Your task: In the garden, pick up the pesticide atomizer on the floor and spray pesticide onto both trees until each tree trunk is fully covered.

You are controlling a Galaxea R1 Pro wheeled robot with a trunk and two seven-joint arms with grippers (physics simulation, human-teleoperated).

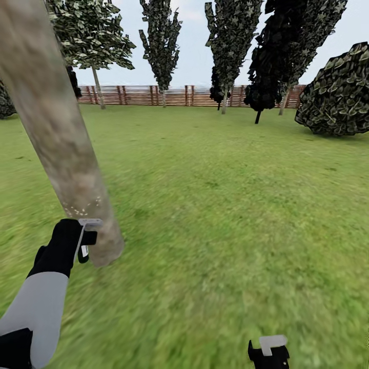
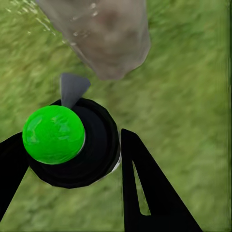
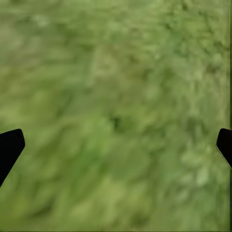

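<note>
A thick, pale grey-brown mottled tree trunk (image 1: pixel 56 128) leans across the left of the head view, with fine white specks low on it. My left gripper (image 1: pixel 82 241) is right beside the trunk's base, shut on the pesticide atomizer (image 1: pixel 88 237). In the left wrist view the atomizer (image 2: pixel 53 134) is a black round body with a bright green ball top. It sits between the black fingers (image 2: pixel 140 183), and its grey nozzle points at the trunk (image 2: pixel 106 34) close ahead. My right gripper (image 1: pixel 269 352) hangs low over the grass and stands open (image 3: pixel 116 145) with nothing in it.
Green lawn (image 1: pixel 220 205) stretches to a brown slat fence (image 1: pixel 138 95). A leafy tree with a pale trunk (image 1: pixel 97 87) and several dark narrow trees (image 1: pixel 161 46) stand along the fence. A large dark bush (image 1: pixel 338 92) sits at the right.
</note>
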